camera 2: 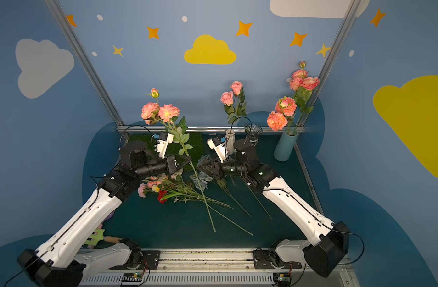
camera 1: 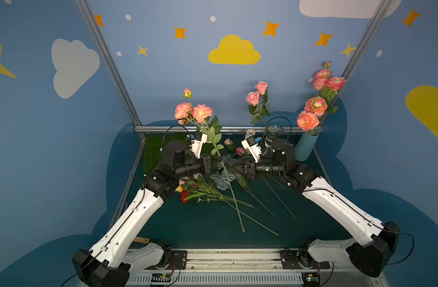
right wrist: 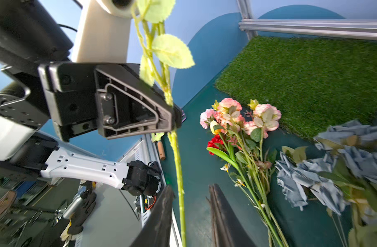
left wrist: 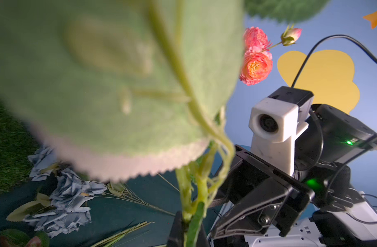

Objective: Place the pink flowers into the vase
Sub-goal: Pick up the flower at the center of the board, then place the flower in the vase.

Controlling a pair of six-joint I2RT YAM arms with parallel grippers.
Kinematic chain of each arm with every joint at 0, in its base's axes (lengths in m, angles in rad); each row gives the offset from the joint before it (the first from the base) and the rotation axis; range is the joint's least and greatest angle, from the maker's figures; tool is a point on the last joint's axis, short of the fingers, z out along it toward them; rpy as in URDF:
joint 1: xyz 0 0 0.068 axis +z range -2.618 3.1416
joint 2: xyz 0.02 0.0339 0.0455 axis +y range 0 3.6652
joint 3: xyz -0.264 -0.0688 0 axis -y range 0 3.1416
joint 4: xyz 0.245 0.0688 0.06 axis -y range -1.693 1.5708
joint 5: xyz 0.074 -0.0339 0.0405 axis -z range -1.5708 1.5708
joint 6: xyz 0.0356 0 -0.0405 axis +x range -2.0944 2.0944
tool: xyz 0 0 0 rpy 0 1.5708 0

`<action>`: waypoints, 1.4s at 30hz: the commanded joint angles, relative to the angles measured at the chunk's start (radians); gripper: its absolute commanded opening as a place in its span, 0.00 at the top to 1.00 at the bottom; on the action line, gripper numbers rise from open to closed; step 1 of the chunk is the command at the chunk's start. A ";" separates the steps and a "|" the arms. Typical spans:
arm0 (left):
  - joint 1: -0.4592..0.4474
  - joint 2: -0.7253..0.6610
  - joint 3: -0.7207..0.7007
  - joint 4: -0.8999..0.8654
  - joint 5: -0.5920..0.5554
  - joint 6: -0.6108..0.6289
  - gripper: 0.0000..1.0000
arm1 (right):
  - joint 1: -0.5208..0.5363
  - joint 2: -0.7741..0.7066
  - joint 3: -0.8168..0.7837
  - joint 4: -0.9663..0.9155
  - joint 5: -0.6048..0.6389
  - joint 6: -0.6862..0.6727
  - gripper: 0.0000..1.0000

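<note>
In both top views my left claw (camera 1: 216, 160) is pinching the long green stem of a spray of ruffled salmon-pink artificial flowers (camera 1: 193, 111), blooms high above the dark teal table (camera 1: 188, 231). My right claw (camera 1: 235, 166) faces it, just beside the stem. A tall teal vase (camera 1: 306, 146) in the far right corner holds more pink blooms (camera 1: 315, 105).

In the left wrist view my fingers (left wrist: 175, 233) clamp that stem beneath a big blurred green leaf (left wrist: 119, 85).

In the right wrist view my right claw's fingers (right wrist: 162, 218) stand spread, the stem passing between them, not pinched.
</note>
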 commanded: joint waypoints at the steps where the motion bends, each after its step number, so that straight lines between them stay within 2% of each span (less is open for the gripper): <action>1: 0.012 -0.017 -0.011 0.081 0.153 -0.008 0.98 | 0.017 0.008 0.036 0.030 -0.067 -0.008 0.68; 11: 0.013 0.001 -0.013 0.100 0.190 -0.027 0.98 | 0.045 0.057 0.065 0.009 -0.064 -0.030 0.72; 13: 0.012 0.004 -0.010 0.091 0.191 -0.024 0.98 | 0.047 0.066 0.070 0.010 -0.069 -0.034 0.78; 16: 0.010 0.013 0.005 0.054 0.178 -0.011 0.98 | 0.048 0.065 0.073 0.008 -0.060 -0.040 0.97; 17: 0.009 0.015 0.015 0.029 0.159 -0.002 0.98 | 0.048 0.064 0.072 0.007 -0.056 -0.042 1.00; 18: 0.007 0.019 0.027 0.001 0.139 0.008 0.93 | 0.048 0.062 0.072 0.005 -0.047 -0.044 1.00; 19: 0.007 0.020 0.036 -0.025 0.125 0.017 0.77 | 0.048 0.059 0.072 0.004 -0.037 -0.046 1.00; 21: 0.007 0.009 0.041 -0.053 0.094 0.019 0.32 | 0.051 0.053 0.072 0.002 0.003 -0.044 1.00; 22: 0.006 -0.003 0.038 -0.061 0.079 0.018 0.20 | 0.054 0.051 0.073 -0.007 0.050 -0.045 1.00; 24: 0.006 -0.035 0.033 -0.072 0.047 0.013 0.05 | 0.067 0.040 0.072 -0.026 0.195 -0.058 1.00; 25: 0.006 -0.050 0.034 -0.085 0.034 0.013 0.02 | 0.076 0.032 0.069 -0.030 0.297 -0.065 1.00; 28: 0.011 -0.102 0.037 -0.144 -0.055 0.017 0.00 | 0.107 0.010 0.045 0.001 0.656 -0.093 1.00; 33: 0.024 -0.160 0.024 -0.241 -0.186 0.065 0.00 | 0.125 0.062 0.062 0.165 1.119 -0.202 1.00; 38: 0.086 -0.204 -0.030 -0.246 -0.186 0.058 0.00 | 0.105 0.221 0.260 0.276 1.472 -0.419 1.00; 40: 0.124 -0.214 -0.049 -0.241 -0.159 0.048 0.00 | 0.073 0.284 0.363 0.291 1.554 -0.488 1.00; 42: 0.172 -0.226 -0.073 -0.223 -0.116 0.030 0.00 | 0.034 0.341 0.426 0.398 1.611 -0.592 1.00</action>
